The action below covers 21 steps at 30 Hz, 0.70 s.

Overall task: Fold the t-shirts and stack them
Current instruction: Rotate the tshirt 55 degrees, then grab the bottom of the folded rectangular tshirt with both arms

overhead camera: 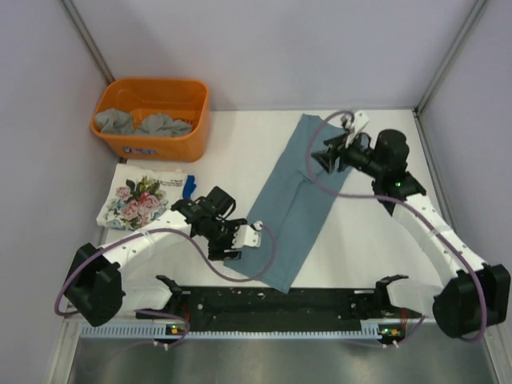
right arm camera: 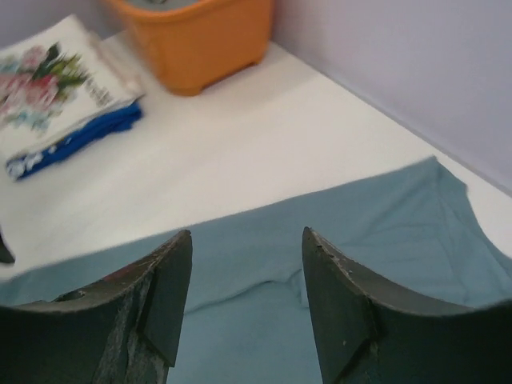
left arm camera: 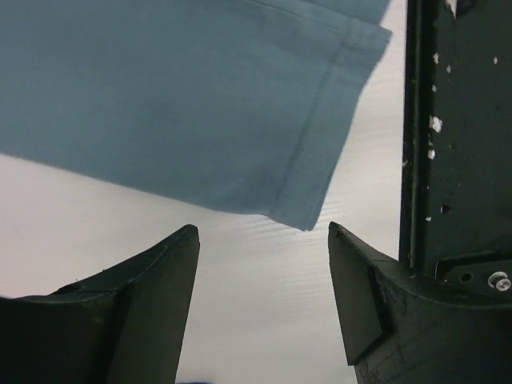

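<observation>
A dusty blue-grey t-shirt [overhead camera: 298, 200], folded into a long strip, lies diagonally on the white table from back centre to the near edge. Its hem corner shows in the left wrist view [left arm camera: 240, 104]. It also fills the lower part of the right wrist view [right arm camera: 336, 264]. My left gripper [overhead camera: 248, 236] is open and empty, low over bare table just left of the shirt's near end. My right gripper [overhead camera: 326, 158] is open and empty above the shirt's far part. A folded white floral t-shirt [overhead camera: 140, 198] lies at the left on a blue one [right arm camera: 76, 140]. Grey shirts [overhead camera: 144, 124] sit in the tub.
An orange plastic tub [overhead camera: 152, 116] stands at the back left corner. A black rail [overhead camera: 280, 300] runs along the near edge between the arm bases and shows in the left wrist view [left arm camera: 456, 136]. Grey walls enclose the table on three sides.
</observation>
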### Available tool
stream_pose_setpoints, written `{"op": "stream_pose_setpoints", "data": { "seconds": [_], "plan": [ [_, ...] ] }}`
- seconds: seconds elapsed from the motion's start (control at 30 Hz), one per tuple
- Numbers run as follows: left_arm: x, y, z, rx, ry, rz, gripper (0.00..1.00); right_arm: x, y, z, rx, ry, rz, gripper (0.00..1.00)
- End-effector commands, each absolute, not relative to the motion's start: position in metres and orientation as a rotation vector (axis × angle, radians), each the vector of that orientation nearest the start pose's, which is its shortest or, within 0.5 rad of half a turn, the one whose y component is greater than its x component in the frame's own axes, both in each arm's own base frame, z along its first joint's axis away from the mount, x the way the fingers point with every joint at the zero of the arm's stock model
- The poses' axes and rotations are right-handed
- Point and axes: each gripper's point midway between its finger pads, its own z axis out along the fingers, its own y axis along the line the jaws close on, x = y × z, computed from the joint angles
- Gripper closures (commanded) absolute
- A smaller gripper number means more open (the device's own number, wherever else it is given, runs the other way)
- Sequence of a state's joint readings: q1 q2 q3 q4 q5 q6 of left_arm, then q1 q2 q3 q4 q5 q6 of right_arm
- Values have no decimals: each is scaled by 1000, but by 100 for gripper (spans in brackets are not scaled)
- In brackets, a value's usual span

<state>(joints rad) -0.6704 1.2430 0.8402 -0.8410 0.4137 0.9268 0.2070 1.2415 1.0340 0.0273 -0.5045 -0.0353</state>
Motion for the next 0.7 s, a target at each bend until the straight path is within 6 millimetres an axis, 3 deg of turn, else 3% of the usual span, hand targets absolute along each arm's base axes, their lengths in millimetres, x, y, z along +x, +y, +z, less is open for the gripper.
{"op": "stream_pose_setpoints", "data": {
  "seconds": [0.0, 0.1, 0.2, 0.33, 0.5, 0.67],
  "plan": [
    [153, -186, 67, -2821, -2055, 733, 30, 309, 220, 252, -1015, 1492, 585, 43],
    [154, -184, 52, -2897, -1985, 694, 29, 240, 242, 210, -1306, 1462, 625, 44],
    [151, -178, 40, -2918, -1948, 663, 29, 175, 260, 185, -1497, 1321, 755, 44],
    [149, -175, 31, -2924, -1930, 649, 29, 110, 268, 131, -1769, 1214, 739, 43],
    [145, -173, 25, -2906, -1908, 648, 32, 66, 272, 79, -1989, 1208, 691, 43],
    [143, -168, 19, -2876, -1903, 613, 41, 55, 285, 51, -2104, 1158, 617, 45]
  ]
}}
